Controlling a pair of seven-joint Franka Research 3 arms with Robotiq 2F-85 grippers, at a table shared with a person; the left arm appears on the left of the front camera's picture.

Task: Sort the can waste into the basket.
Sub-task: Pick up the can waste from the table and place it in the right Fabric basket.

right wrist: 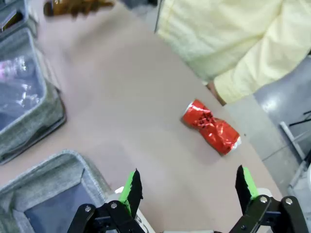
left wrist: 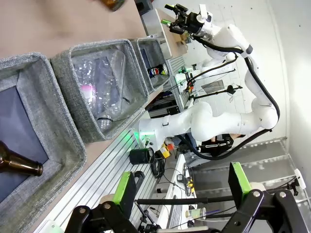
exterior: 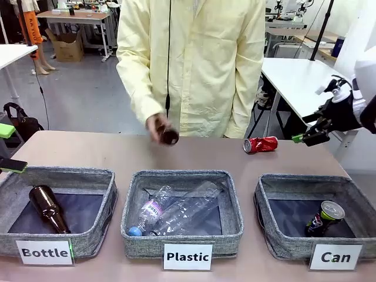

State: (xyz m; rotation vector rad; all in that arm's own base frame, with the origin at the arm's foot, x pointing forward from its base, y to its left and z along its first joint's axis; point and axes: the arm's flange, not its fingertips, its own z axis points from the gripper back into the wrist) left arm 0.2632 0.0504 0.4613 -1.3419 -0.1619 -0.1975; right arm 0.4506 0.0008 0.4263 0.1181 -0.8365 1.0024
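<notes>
The red dented can [exterior: 260, 144] [right wrist: 211, 127] lies on its side on the table's far right, close to the person. My right gripper [exterior: 305, 138] [right wrist: 188, 187] hangs open just right of it, above the table, nothing between its fingers. The dark can with green-yellow print [exterior: 325, 218] [left wrist: 155, 71] lies inside the grey "Can" basket [exterior: 314, 179] [right wrist: 58, 184] at the front right. My left gripper [exterior: 7, 148] [left wrist: 182, 194] stands open and empty at the far left, above the "Bottle" basket.
The person's hand holds a brown bottle [exterior: 166, 132] [right wrist: 73, 6] over the table's far middle. The "Bottle" basket [exterior: 59, 173] holds a brown bottle [exterior: 48, 208]. The "Plastic" basket [exterior: 182, 175] holds clear bottles [exterior: 179, 211]. Bare tabletop lies behind the baskets.
</notes>
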